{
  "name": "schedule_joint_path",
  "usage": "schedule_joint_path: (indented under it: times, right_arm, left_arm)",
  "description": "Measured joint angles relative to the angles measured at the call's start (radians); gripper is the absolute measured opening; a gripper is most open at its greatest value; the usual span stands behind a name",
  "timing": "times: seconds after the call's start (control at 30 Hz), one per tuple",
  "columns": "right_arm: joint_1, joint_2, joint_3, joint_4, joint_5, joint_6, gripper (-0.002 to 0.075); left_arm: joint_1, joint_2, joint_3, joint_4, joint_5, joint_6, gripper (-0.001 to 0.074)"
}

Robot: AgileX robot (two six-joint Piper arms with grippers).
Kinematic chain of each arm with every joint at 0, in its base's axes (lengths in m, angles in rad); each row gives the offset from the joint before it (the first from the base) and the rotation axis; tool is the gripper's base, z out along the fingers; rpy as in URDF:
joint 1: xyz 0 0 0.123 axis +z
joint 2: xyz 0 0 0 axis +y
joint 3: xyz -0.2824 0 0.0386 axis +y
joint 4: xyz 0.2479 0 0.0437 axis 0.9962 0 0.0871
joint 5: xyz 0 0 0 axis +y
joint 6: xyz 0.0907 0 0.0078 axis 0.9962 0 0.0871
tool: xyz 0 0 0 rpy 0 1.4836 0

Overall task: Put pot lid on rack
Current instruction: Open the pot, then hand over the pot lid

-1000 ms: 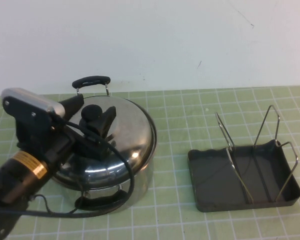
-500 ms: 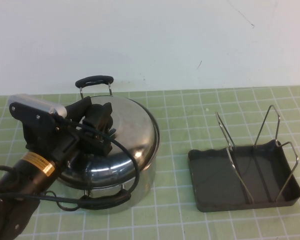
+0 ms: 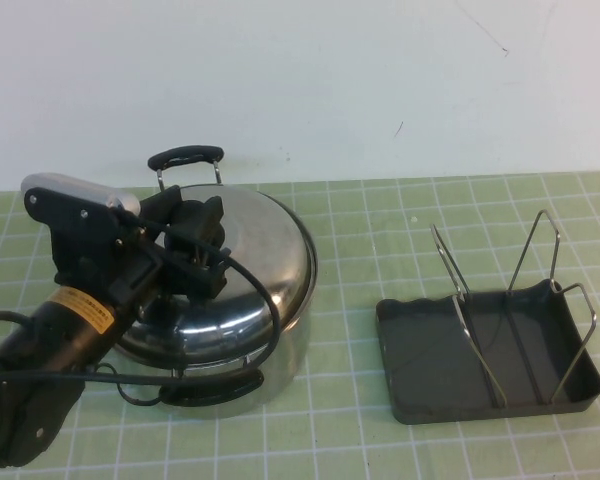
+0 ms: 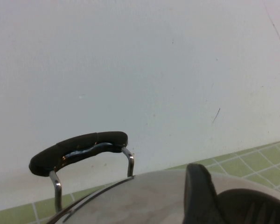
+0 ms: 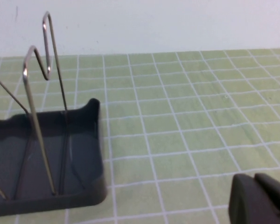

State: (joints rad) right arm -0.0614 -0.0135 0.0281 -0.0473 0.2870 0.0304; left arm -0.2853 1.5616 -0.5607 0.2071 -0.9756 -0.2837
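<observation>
Left hand (image 3: 185, 232) grasped pot lid (image 3: 255, 255), rack (image 3: 485, 355) empty

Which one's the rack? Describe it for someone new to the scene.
On the green grid mat, look right of the steel pot, where the left gripper sits over the pot lid. The rack is the dark grey shallow tray, alone in having upright wire loops.

From the raised camera on our own side we look down across the green gridded bench (image 3: 380, 220) toward its far edge and the white wall (image 3: 300, 80).

Our left wrist camera sits low and close over the pot lid (image 4: 149, 198), facing that wall.

Our right wrist camera looks along the bench, near the rack (image 5: 46, 182), shared with the high view.
</observation>
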Motion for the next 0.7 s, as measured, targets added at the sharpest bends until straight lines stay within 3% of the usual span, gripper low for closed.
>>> schedule_joint_path:
  times: [0.1,0.3,0.5,0.7]
  right_arm:
    - [0.0,0.0,0.0,0.13,-0.01,0.003,-0.0001]
    - [0.0,0.0,0.0,0.608,-0.052,0.066,-0.0001]
    - [0.0,0.0,0.0,0.678,-0.102,-0.037,-0.0001]
    - [0.0,0.0,0.0,0.688,-0.086,-0.072,-0.0001]
  left_arm:
    - [-0.002,0.0,-0.002,-0.002,0.001,0.004,0.033]
    - [-0.002,-0.05,-0.002,-0.002,-0.008,-0.015,0.033]
    - [-0.002,-0.215,-0.002,-0.002,-0.017,-0.083,0.033]
    - [-0.002,-0.327,-0.002,0.1,0.008,-0.337,0.033]
